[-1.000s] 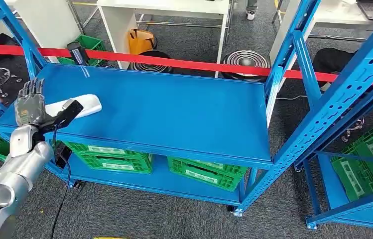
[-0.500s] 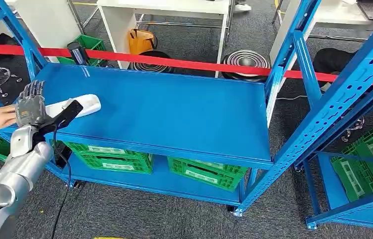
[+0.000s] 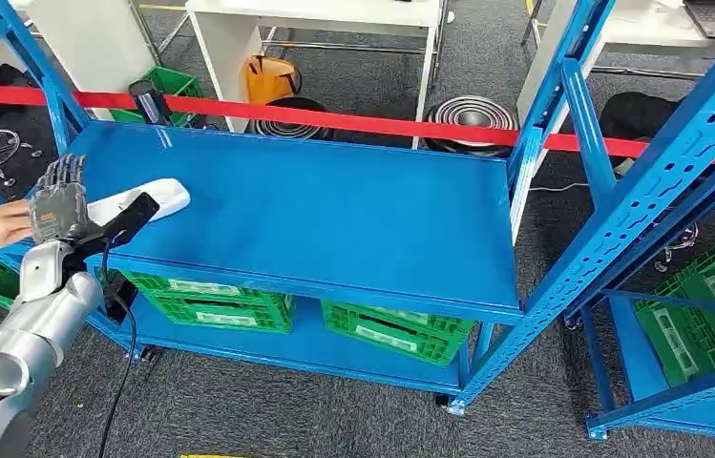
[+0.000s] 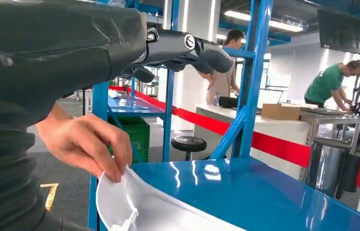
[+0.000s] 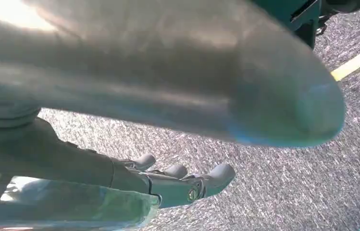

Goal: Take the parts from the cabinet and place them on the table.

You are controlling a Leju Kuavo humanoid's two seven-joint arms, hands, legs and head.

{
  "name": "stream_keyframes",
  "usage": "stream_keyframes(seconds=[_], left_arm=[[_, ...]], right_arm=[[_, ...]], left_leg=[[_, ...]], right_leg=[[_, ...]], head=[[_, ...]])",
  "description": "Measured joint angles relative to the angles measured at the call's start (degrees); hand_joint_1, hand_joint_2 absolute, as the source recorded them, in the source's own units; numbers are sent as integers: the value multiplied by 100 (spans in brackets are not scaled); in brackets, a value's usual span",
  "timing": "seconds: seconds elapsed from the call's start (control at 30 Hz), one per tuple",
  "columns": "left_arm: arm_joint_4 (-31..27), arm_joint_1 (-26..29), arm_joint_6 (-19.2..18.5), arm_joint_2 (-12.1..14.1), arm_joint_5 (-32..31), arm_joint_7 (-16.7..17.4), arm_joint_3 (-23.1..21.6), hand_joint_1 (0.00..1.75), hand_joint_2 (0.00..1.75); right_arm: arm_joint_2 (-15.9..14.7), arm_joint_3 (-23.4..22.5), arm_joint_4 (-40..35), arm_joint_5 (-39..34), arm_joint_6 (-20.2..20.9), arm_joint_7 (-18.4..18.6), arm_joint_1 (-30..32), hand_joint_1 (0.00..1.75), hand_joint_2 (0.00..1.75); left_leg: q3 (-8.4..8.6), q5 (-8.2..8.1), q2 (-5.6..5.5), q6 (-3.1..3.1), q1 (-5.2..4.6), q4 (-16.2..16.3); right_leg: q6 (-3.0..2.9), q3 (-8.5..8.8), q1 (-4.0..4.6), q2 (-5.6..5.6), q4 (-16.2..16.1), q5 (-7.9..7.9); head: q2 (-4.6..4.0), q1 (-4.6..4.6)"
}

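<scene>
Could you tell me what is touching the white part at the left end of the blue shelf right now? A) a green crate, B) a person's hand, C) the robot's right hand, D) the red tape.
B: a person's hand pinches the edge of the white part lying on the blue shelf, beside the robot's left hand.

head cam: high, looking down on blue shelf (image 3: 334, 210) | left wrist cam: close, along same shelf (image 4: 245, 192) | right wrist cam: close, facing carpet floor (image 5: 274, 183)
</scene>
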Motion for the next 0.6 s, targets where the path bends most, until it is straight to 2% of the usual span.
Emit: stream_keyframes(seconds=[0.6], left_arm=[[0, -2, -42, -18, -77, -2, 0, 0, 175]], right_arm=[[0, -70, 4, 9, 22, 0, 3, 0, 0]], left_leg=[[1, 0, 0, 0, 0, 0]], right_leg=[[0, -1, 0, 0, 0, 0]], head=[[0, 2]])
